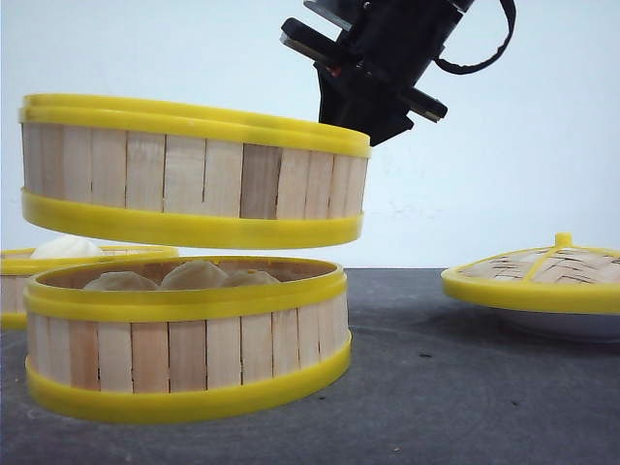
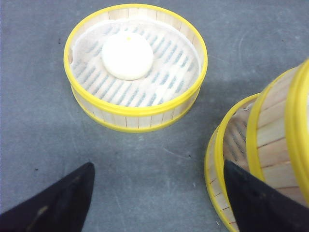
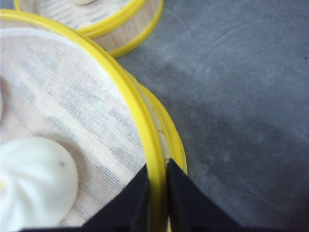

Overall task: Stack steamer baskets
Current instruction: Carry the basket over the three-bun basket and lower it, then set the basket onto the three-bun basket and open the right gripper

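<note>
Here, a round shallow steamer basket with pale wooden slat walls and thick yellow plastic rims (image 1: pixel 194 174) hangs in the air, slightly tilted, directly above a second basket of the same make (image 1: pixel 189 339) that stands on the dark grey table (image 1: pixel 455 378). The two do not touch; a strip of pale background shows between them. The right gripper (image 3: pixel 155 193) pinches the lifted basket's top rim on its right side, one black finger inside the wall and one outside, with the yellow rim filling the narrow gap between them. Inside the lifted basket a white cloth liner (image 3: pixel 63 96) carries a white pleated bun (image 3: pixel 34 179).

The lower basket holds several pale dumplings (image 1: pixel 184 276) that rise to about its rim. Behind and to the left of this lower basket, a third matching basket (image 2: pixel 135 65) sits on the table with one round white bun (image 2: pixel 127 55) at its centre. The left gripper (image 2: pixel 159 198) hovers over bare table near this third basket, its black fingers (image 2: pixel 63 203) spread wide and holding nothing.

Well to the right of the lower basket, a domed woven lid with a yellow rim and knob (image 1: pixel 542 276) rests on a white plate (image 1: pixel 567 325).
</note>
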Available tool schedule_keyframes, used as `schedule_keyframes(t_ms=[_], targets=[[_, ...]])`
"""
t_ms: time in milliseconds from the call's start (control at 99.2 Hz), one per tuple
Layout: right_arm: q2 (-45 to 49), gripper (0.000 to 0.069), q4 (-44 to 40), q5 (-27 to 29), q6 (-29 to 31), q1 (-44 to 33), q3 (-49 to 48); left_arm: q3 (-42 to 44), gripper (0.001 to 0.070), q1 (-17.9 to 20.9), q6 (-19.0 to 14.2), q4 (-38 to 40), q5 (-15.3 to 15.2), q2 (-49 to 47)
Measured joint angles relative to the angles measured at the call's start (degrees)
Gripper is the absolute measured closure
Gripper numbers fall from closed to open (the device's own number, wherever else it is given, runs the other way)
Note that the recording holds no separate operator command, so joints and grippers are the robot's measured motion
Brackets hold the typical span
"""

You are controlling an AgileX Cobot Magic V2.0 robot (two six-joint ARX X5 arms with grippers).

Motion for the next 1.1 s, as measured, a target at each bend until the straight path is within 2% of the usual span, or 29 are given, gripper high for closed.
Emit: schedule_keyframes(t_ms=[151, 333, 635, 1099], targets=[[3.58, 0.0665, -4.15, 0.68, -0.28, 0.22, 4.85, 0.0, 0.0191, 0.0, 0.0, -0.02, 0.0, 0.0], [5.09, 0.0665, -6.64, 1.01, -0.76, 0.55, 5.44, 0.0, 0.0191, -0.02, 0.0, 0.02, 0.0, 0.0], [5.18, 0.0665, -6.4, 3.23, -1.49, 0.52, 5.81, 0.0, 0.0191, -0.02, 0.0, 0.0, -0.02, 0.0], [6.93, 0.0665, -6.84, 3.17, -1.55, 0.9, 9.27, 0.0, 0.0191, 0.0, 0.0, 0.0, -0.02, 0.0]])
